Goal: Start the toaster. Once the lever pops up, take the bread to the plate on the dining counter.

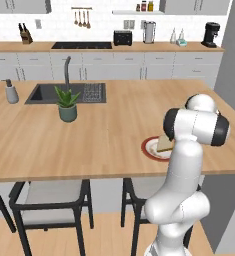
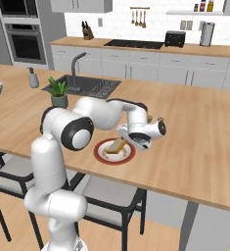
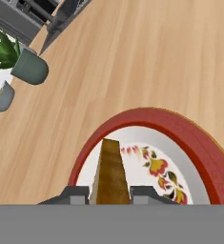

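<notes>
Jaws (image 3: 109, 195) narrowly parted, flanking bread (image 3: 109, 171) edge-on; slice long axis points away over plate (image 3: 189, 138); grip unclear

Red-rimmed white plate (image 3: 189, 143) with floral print, tan bread (image 3: 109, 174), light-wood dining counter (image 3: 132, 57).

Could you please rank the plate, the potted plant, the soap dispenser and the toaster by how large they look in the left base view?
1. potted plant
2. plate, partly hidden by the arm
3. soap dispenser and toaster: alike; the toaster is farther away.
</notes>
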